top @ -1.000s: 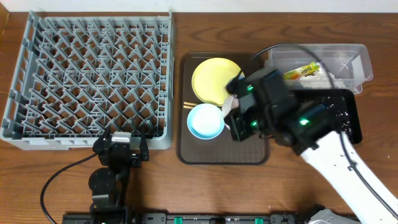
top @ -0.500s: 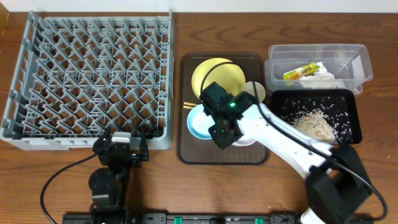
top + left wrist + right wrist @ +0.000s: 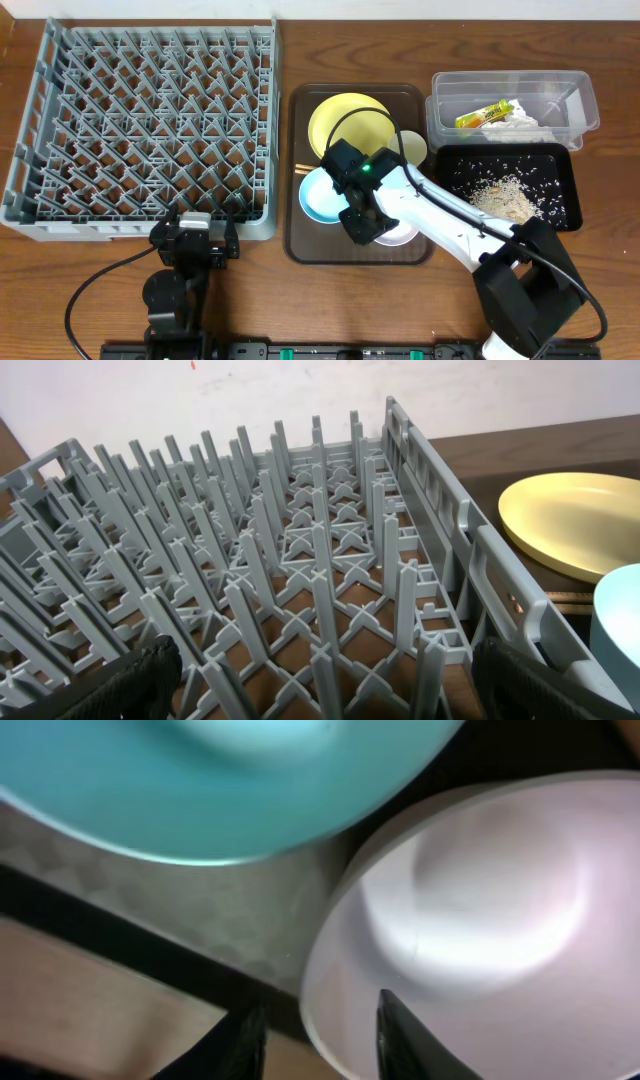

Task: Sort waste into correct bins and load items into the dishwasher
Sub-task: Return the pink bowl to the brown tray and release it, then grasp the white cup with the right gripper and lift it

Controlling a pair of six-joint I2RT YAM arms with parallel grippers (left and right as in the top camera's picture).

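swung over from the black tray (image 3: 573,196), the right claw (image 3: 318,1025) is straddling the white bowl (image 3: 480,910) rim just beneath it, half-parted, gripping nothing, and should be widening before lifting straight.

Dish rack (image 3: 140,120): uniform grey is recorded, in a lattice pattern. Plate (image 3: 345,120): pale yellow. Light blue bowl (image 3: 320,195): plain, unpatterned. White bowl (image 3: 480,920): a faint pink cast is noted. Serving tray (image 3: 300,245): dark brown. Wrapper (image 3: 485,113): yellow-green, printed orange. Paper (image 3: 520,122): white. Black tray (image 3: 565,200): glossy, speckled with white-beige scraps (image 3: 505,200). Table (image 3: 600,40): brown wood grain.
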